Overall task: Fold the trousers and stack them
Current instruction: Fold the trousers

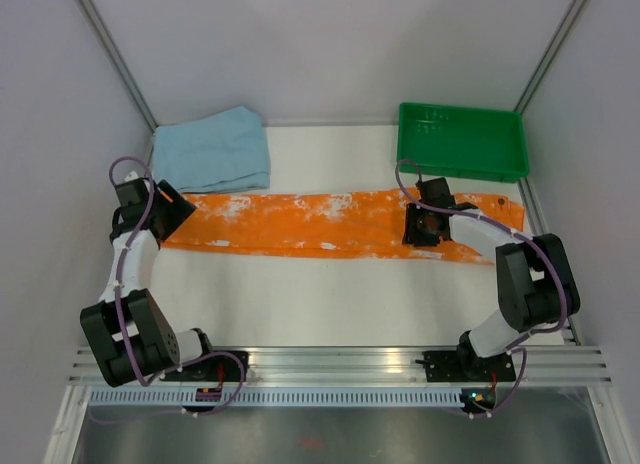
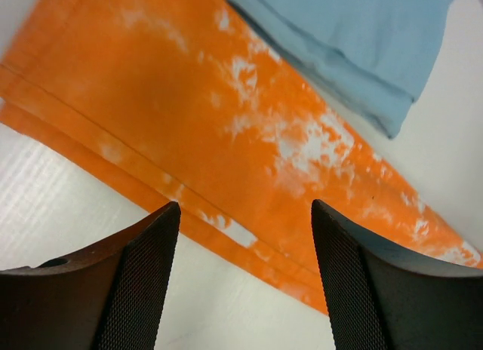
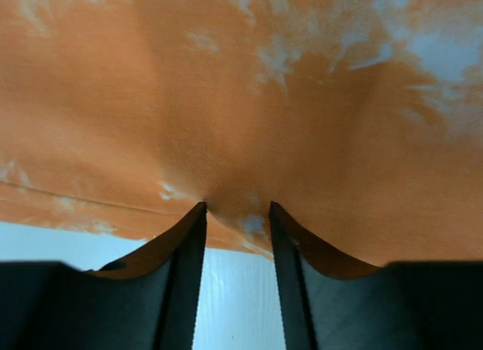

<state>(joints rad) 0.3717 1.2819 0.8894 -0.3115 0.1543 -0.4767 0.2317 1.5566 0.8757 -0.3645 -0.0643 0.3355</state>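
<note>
1. Top view: the trousers (image 1: 330, 222) lie in one long strip across the table (image 1: 330, 294), my left pincer (image 1: 170, 209) at one end, my right pincer (image 1: 428, 224) near the other.
2. Left wrist: jaws wide, holding nothing (orange fabric just beneath).
3. Right wrist: jaws half closed, tips pressing puckered fabric; gripped or not, I cannot tell.

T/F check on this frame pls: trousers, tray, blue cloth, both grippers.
1. The bright orange tie-dye fabric trousers lie in one long strip. True.
2. They are in the green plastic tray. False: they lie on the white table, outside it.
3. The left gripper is open. True.
4. The folded light blue cloth is far right. False: far left, by the trousers' end.
5. The right gripper hovers over the tray. False: its tips are on the trousers.
</note>
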